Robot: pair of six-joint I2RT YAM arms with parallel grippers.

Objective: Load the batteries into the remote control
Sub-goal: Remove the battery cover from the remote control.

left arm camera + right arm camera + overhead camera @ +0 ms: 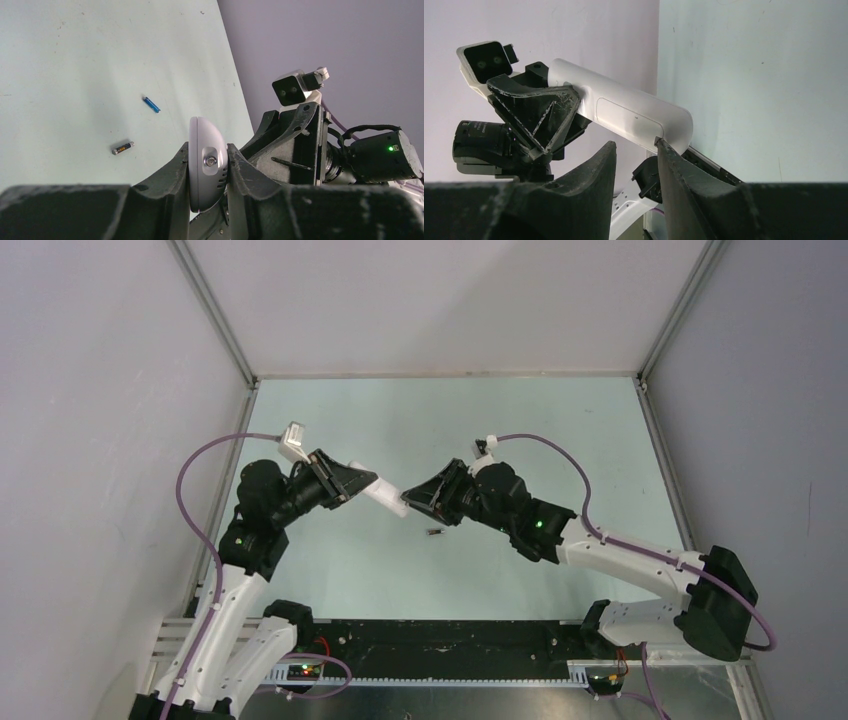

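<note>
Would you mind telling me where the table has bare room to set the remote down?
The middle is crowded: the left gripper holds the remote control at the right gripper, the dark battery just nearer. Bare: the far half of the table up to the back wall, and the near strip between the left arm and that battery.

Blue battery (151, 104), dark battery (122, 148) apart on table (75, 60), room around each; remote (383, 495) aloft nearby.

Pale green desk (450, 420), a few scuffs and specks on it. Just two things lying on it: a dark battery (122, 148) around the middle, a bit toward the near edge, and a blue battery (151, 104) close by, not touching, nearer the right edge.
</note>
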